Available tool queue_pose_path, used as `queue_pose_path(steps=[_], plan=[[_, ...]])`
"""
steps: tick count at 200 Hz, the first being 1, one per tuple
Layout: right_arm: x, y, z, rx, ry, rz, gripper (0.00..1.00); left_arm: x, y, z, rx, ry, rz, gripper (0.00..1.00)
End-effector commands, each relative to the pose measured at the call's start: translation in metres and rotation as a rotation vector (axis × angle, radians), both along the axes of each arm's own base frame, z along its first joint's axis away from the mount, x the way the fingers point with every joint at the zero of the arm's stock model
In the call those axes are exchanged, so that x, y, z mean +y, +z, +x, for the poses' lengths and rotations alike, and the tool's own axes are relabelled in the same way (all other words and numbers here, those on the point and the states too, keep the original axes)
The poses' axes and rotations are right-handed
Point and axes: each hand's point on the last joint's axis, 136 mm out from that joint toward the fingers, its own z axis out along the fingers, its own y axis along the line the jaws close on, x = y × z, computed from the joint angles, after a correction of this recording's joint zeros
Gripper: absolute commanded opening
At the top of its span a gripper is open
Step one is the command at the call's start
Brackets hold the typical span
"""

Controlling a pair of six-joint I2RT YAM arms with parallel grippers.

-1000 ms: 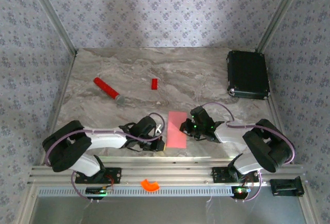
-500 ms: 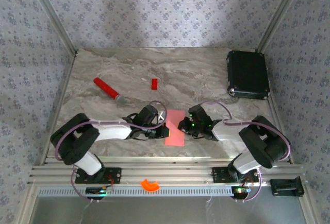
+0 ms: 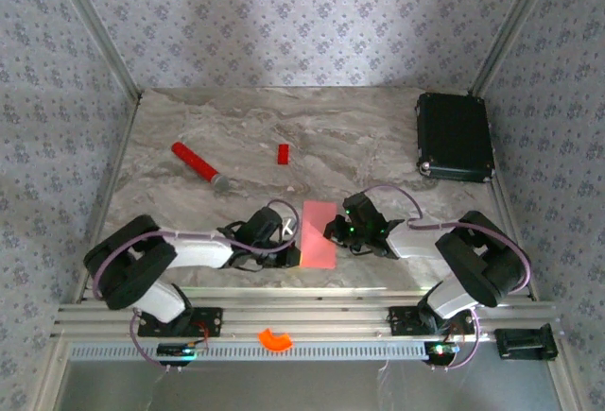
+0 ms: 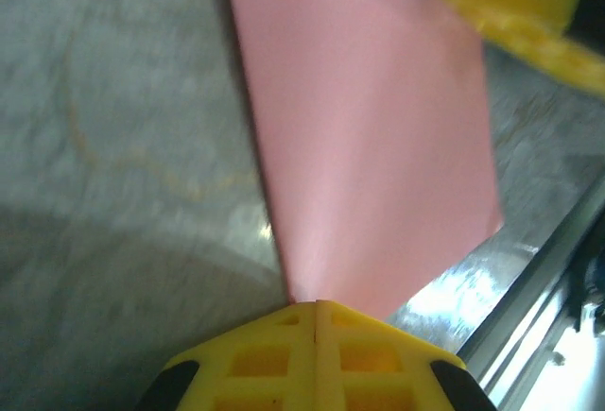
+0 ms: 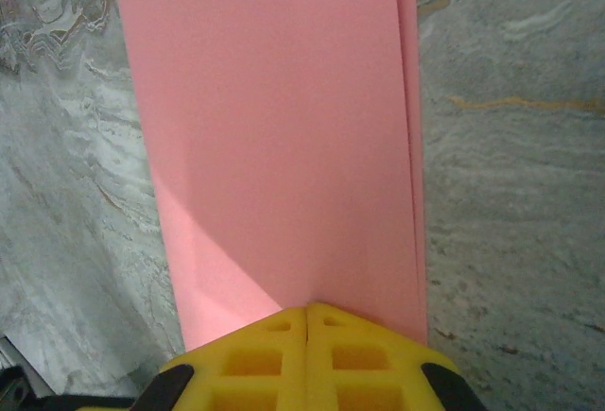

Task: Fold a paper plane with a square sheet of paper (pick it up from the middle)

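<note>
The left hand (image 4: 317, 305) has its jaws pressed together, tip at the near corner of the square sheet of paper (image 3: 319, 233). The right hand (image 5: 307, 309) is closed the same way, at the opposite long edge. Whether either one nips the paper or merely presses on it, I cannot tell.

The sheet lies flat on the tabletop (image 3: 378, 137) between the two hands, near the front edge. It is already a narrow rectangle, and the right wrist view shows two layers along one side, so I judge the first half-fold done. The nose corners, wing folds and final centre crease remain (most of the work). The red stick (image 3: 194, 163), the small red block (image 3: 282, 153) and the black case (image 3: 455, 137) lie well apart.
</note>
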Motion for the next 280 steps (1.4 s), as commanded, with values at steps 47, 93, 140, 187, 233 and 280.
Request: queue_pose_path(steps=[47, 93, 140, 187, 233, 280], plan=[[-0.032, -0.044, -0.030, 0.153, -0.026, -0.182, 0.00, 0.021, 0.016, -0.009, -0.091, -0.028, 0.143, 0.00], [-0.031, -0.042, -0.029, 0.151, -0.022, -0.181, 0.00, -0.011, 0.040, 0.022, -0.074, 0.047, 0.000, 0.00], [-0.032, -0.043, -0.031, 0.155, -0.019, -0.186, 0.00, -0.027, 0.043, 0.062, -0.004, 0.098, -0.105, 0.01], [-0.032, -0.039, -0.030, 0.150, -0.020, -0.188, 0.00, -0.010, -0.005, 0.048, 0.101, 0.109, 0.030, 0.00], [-0.035, -0.037, -0.028, 0.124, -0.047, -0.192, 0.00, 0.038, -0.036, 0.008, 0.138, 0.097, 0.154, 0.00], [-0.038, -0.033, -0.028, 0.116, -0.046, -0.203, 0.00, 0.023, 0.010, 0.015, 0.026, 0.053, 0.099, 0.02]])
